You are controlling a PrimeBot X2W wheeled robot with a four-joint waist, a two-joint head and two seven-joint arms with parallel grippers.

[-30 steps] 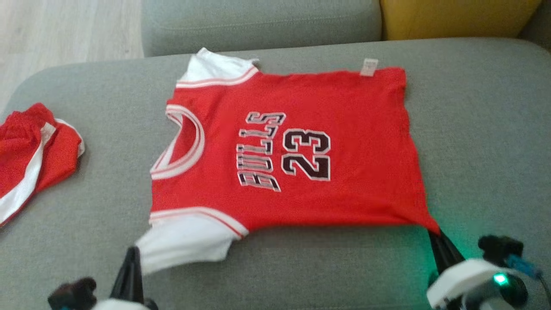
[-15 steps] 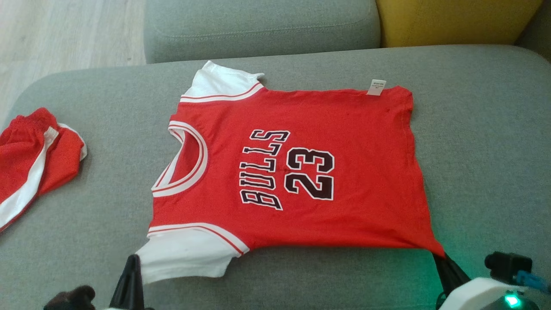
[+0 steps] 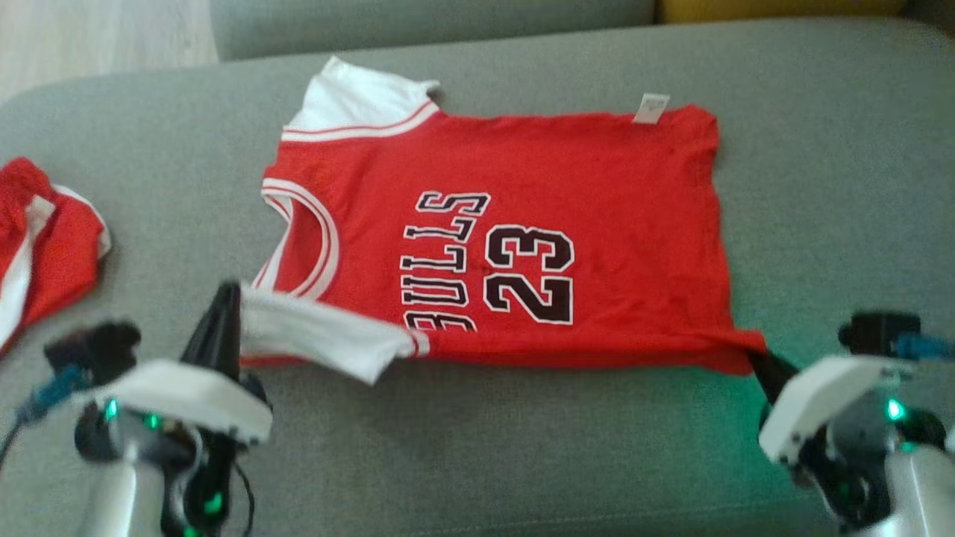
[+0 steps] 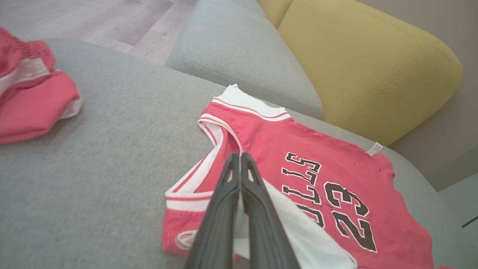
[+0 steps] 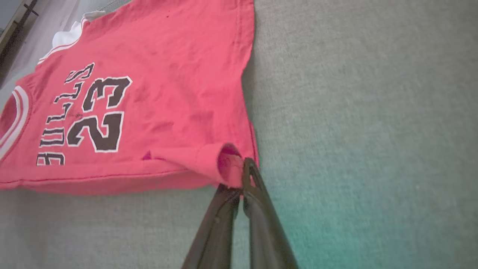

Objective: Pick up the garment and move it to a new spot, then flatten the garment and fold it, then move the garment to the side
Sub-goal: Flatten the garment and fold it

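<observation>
Two tight pinches hold the jersey (image 3: 597,186): left fingers (image 3: 216,335) on its sleeve (image 3: 321,337), right fingers (image 3: 768,371) on its corner.

Left gripper (image 3: 227,289), right gripper (image 3: 755,359): dark fingers (image 4: 223,209), white shells (image 3: 186,389), green lights (image 3: 893,409), blue cables (image 3: 922,346).

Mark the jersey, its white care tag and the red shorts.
jersey (image 3: 634,216), head view, plain red body to the right of the number.
white care tag (image 3: 654,107), head view, middle of the tag on the far edge.
red shorts (image 4: 33,112), left wrist view, red fabric below the white stripe.
</observation>
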